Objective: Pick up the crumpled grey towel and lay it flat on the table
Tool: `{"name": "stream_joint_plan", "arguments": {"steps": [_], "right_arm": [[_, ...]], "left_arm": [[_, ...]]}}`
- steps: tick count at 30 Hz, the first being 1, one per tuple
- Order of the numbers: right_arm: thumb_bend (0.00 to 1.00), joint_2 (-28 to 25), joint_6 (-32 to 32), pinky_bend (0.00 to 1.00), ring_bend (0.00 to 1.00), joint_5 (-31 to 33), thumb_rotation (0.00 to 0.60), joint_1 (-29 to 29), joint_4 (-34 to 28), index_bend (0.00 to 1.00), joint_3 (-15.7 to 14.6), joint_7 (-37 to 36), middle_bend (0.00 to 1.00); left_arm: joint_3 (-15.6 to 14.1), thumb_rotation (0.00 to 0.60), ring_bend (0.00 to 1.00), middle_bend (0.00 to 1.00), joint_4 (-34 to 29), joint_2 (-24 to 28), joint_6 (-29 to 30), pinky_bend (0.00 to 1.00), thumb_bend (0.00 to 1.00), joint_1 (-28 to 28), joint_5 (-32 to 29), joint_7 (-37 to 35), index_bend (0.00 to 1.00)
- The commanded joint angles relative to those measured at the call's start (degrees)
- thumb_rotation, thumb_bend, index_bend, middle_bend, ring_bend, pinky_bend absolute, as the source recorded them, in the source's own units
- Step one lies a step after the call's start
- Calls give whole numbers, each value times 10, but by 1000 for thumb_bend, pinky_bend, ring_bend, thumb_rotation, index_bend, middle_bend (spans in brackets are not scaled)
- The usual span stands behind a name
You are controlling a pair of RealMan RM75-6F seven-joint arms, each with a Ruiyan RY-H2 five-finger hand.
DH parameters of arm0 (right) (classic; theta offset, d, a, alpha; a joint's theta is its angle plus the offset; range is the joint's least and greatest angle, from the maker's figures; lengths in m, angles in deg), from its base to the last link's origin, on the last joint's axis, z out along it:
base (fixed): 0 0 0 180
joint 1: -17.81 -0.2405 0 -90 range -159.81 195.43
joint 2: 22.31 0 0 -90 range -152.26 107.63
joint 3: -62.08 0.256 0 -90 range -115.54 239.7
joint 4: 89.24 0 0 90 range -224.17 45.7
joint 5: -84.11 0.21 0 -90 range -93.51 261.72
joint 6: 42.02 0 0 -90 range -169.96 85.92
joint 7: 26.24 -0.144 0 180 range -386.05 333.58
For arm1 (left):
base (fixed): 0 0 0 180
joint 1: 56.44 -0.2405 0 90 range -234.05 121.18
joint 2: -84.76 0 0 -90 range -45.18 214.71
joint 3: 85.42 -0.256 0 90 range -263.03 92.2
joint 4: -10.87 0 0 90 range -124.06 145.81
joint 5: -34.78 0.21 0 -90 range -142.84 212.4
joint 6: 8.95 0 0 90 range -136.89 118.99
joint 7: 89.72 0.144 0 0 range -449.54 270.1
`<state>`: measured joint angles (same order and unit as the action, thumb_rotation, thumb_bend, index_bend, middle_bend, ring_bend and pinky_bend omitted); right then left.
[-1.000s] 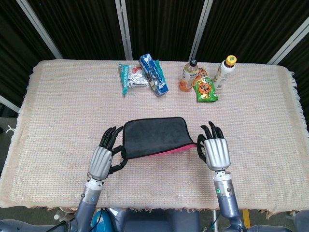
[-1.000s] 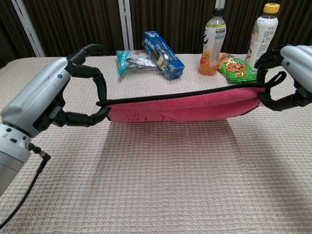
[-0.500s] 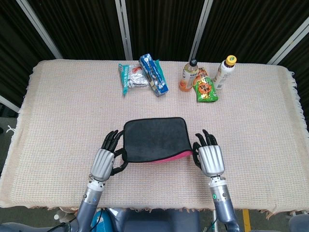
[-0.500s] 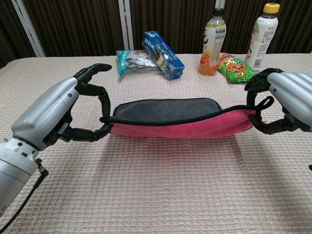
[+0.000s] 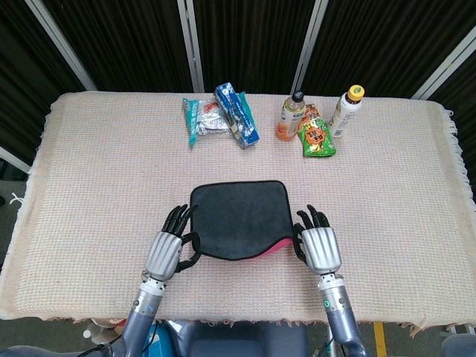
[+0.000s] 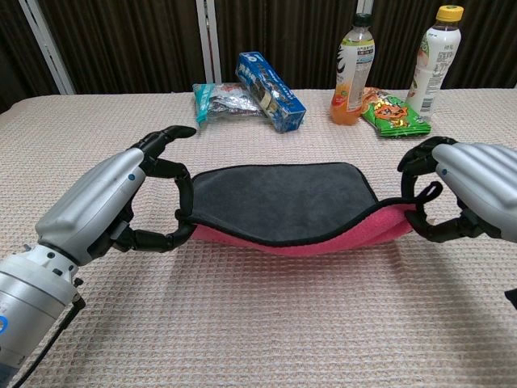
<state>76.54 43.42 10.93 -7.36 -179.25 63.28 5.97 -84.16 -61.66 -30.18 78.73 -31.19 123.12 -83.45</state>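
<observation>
While the left hand (image 6: 109,206) and right hand (image 6: 468,190) each pinch a near corner of the one grey towel (image 5: 239,218), spread low mid-table with far edge apparently down, laying-flat looks nearly done; next, lower and release; beyond: two bottles (image 5: 291,117), three snack packets (image 5: 236,114).

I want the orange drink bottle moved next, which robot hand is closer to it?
Right. The right robot hand holds the towel's near right corner, nearly straight below the orange drink bottle; the left robot hand holds the opposite corner, farther across.
</observation>
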Motion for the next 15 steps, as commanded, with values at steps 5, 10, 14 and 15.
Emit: {"name": "stream_joint_plan", "arguments": {"steps": [5, 10, 14, 15], "right_arm": [[570, -1, -17, 220, 130, 7, 600, 7, 0, 677, 1, 7, 272], [570, -9, -35, 186, 95, 25, 600, 10, -12, 462, 4, 27, 233], [570, -18, -50, 142, 41, 51, 600, 11, -30, 265, 4, 68, 152], [566, -20, -52, 132, 27, 58, 600, 11, -36, 213, 6, 78, 132]], "left_arm": [[-2, 600, 0, 44, 12, -6, -20, 13, 390, -4, -5, 4, 533], [-2, 600, 0, 38, 18, -2, -32, 13, 305, -6, -7, 6, 466], [-1, 600, 0, 35, 21, 3, -43, 13, 209, -8, -13, 23, 404], [-1, 600, 0, 33, 21, 4, -47, 13, 175, -9, -15, 28, 372]]}}
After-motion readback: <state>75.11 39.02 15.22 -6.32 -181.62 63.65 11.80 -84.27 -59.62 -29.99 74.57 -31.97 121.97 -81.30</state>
